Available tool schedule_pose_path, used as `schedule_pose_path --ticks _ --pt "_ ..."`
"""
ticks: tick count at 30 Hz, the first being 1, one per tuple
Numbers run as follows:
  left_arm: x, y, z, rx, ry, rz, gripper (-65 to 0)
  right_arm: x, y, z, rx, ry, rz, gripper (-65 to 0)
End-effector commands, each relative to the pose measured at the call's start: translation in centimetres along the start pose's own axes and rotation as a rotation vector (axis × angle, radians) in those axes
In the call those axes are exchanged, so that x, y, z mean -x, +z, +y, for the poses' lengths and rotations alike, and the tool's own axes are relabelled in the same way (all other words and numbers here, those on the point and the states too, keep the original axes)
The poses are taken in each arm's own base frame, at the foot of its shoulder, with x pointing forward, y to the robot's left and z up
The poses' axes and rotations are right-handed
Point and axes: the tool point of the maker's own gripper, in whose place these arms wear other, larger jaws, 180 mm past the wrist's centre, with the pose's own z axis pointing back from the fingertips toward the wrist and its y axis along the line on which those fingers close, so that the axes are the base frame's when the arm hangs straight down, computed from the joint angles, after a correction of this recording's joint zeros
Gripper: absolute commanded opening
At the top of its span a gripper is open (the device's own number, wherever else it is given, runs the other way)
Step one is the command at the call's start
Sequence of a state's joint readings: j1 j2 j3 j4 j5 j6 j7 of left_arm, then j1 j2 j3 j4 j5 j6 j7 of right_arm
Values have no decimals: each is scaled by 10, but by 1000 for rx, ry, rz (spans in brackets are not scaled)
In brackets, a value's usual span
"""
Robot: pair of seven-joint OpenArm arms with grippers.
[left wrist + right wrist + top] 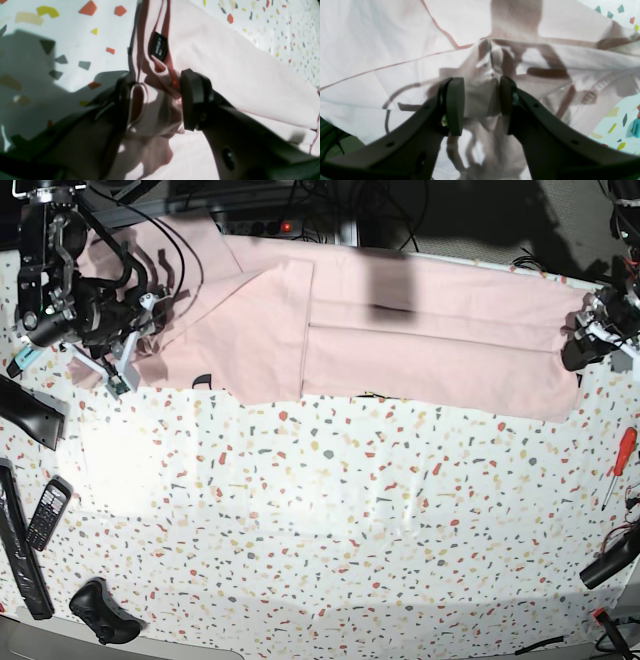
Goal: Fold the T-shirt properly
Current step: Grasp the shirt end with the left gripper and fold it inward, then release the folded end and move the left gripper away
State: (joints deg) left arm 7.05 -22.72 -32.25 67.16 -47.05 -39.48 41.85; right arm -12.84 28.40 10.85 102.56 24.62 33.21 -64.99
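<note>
Both grippers are part open over opposite ends of the T-shirt at the far edge of the table.

Near edge of table [330, 510]: black remote [100, 612], phone [46, 513], dark bar [20, 552] on base-view left; red screwdriver [617, 463] on right. Mid table bare terrazzo. Far: T-shirt [400, 330], pale pink, lies as a long folded band across the back, a fold edge near its middle. Right gripper [482, 107] at base-view left end, pads part open over a bunched fold of cloth. Left gripper [156, 100] at base-view right end, pads standing part open over gathered fabric by the collar; black label [158, 46] just beyond.
</note>
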Motion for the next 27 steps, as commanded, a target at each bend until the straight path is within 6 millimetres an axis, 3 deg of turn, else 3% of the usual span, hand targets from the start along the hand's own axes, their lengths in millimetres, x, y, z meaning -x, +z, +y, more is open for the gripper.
schedule_pose_path --ticks 1,3,5,8,14,19,23,27 --pt "-12 3 1 -4 -37 -15 -371 -9 6 -6 16 10 -30 -421" --pt "-13 2 0 -1 -39 -15 -395 -9 6 -6 16 10 -30 -421" --pt "-12 0 -2 4 -42 -12 -464 -9 6 -6 16 10 -30 -421" --pt "-11 -4 -7 18 -50 -11 -644 -9 6 -6 16 10 -30 -421" --pt "-17 -3 -6 19 -60 -35 -650 -9 6 -6 16 9 -31 -421" --pt "-46 11 7 -15 -75 -150 -650 -17 7 -5 7 4 -70 -421" --pt "-55 18 14 -34 -91 -162 -650 -36 15 -3 -37 -44 -187 -421" --pt "-62 22 17 -42 -105 -177 -650 -56 30 -17 -28 -97 -324 -421"
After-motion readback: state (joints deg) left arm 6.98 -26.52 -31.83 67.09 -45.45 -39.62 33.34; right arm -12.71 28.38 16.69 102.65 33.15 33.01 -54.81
